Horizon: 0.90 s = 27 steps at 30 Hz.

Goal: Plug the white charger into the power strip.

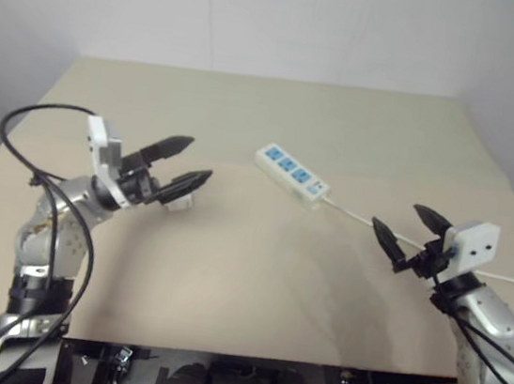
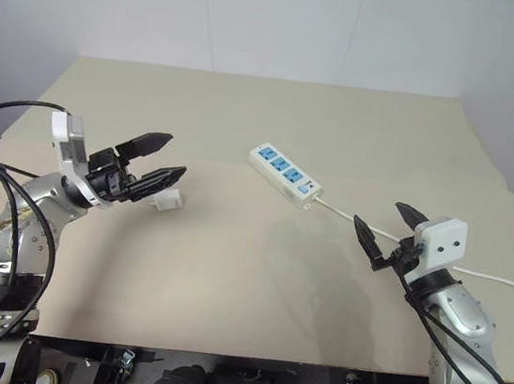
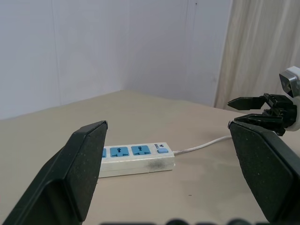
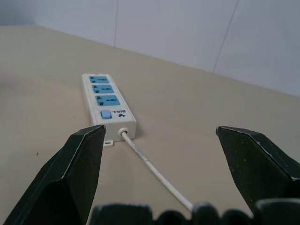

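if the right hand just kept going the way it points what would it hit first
Probably the power strip: the open right hand points along the thin cord toward the strip's switch end. It aims slightly upward, though, so it might pass just above; depth is unclear.

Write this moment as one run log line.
left hand: open, above white charger | right hand: open, empty | power strip: sockets free

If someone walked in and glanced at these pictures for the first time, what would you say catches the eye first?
Most striking is the power strip with its blue socket faces, lying slantwise near the middle of the tan table, its thin cord trailing off to the right. Next come the two open grippers raised on either side: the left gripper hangs well above the small white charger, while the right gripper hovers over the cord.
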Tool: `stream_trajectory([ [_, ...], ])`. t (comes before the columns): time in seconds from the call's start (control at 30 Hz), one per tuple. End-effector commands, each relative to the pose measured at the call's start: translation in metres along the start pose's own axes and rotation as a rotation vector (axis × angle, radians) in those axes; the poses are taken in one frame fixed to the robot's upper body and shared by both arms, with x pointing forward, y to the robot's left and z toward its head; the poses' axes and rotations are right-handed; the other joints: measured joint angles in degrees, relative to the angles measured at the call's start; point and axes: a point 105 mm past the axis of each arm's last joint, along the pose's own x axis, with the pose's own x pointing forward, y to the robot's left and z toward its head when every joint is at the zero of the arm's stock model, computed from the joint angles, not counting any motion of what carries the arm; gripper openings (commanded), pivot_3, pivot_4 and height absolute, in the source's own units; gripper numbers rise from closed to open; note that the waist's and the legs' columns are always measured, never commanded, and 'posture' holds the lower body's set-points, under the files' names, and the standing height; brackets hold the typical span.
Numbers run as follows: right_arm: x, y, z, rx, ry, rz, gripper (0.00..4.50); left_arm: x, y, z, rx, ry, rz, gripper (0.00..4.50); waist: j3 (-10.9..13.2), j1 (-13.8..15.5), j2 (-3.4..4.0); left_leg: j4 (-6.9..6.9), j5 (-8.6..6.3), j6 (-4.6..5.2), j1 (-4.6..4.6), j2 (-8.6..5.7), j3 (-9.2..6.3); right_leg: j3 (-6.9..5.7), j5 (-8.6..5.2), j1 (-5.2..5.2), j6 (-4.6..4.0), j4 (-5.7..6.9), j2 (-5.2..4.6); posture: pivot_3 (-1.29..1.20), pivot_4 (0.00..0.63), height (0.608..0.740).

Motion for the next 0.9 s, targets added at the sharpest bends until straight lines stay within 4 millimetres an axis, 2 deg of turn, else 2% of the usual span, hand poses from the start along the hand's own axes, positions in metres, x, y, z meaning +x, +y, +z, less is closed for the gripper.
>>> stream_trajectory([
  [0.03,0.004,0.0,0.013,-0.027,-0.028,-0.003,4.45,0.001,-0.002,0.011,0.053,-0.026,-0.009,4.5,0.0,0.0,0.0,0.0,0.0,0.0,0.0,0.0,0.0,0.0,0.0,0.0,0.0,0.0,0.0,0.0,0.15,0.74],
  [0.27,0.005,-0.005,0.006,-0.042,0.013,-0.035,4.45,-0.001,0.0,0.011,0.062,-0.017,0.004,4.5,0.0,0.03,0.0,0.0,0.0,-0.01,0.0,0.0,0.0,0.0,0.0,-0.01,0.0,0.0,0.0,0.0,0.15,0.74],
  [0.43,0.012,0.005,-0.023,-0.163,0.137,0.186,4.45,-0.001,0.005,0.004,0.068,0.037,0.02,4.5,0.0,-0.16,0.0,0.03,0.0,0.0,0.01,-0.06,0.04,0.0,0.0,0.02,0.0,-0.02,0.0,0.0,0.15,0.74],
  [0.67,0.057,-0.01,-0.042,-0.137,0.204,0.393,4.45,0.0,0.007,0.003,0.075,0.039,0.023,4.5,0.03,-1.42,-0.05,0.0,0.01,-0.01,0.16,-0.02,0.19,0.07,0.11,0.09,-0.08,-0.03,0.07,0.0,0.15,0.74],
  [0.77,0.072,-0.009,-0.044,-0.137,0.216,0.447,4.45,-0.003,0.004,0.002,0.079,0.038,0.025,4.5,0.03,-1.46,-0.05,-0.01,0.02,-0.04,0.14,0.06,0.17,0.06,0.11,0.07,-0.07,-0.06,0.13,0.0,0.15,0.74],
  [0.9,0.094,0.0,-0.048,-0.052,0.239,0.489,4.45,-0.006,0.001,0.0,0.084,0.051,0.042,4.5,0.03,-1.85,-0.05,-0.01,0.17,-0.36,0.06,0.25,0.24,0.09,0.12,0.03,-0.06,-0.11,0.13,0.0,0.15,0.74],
])
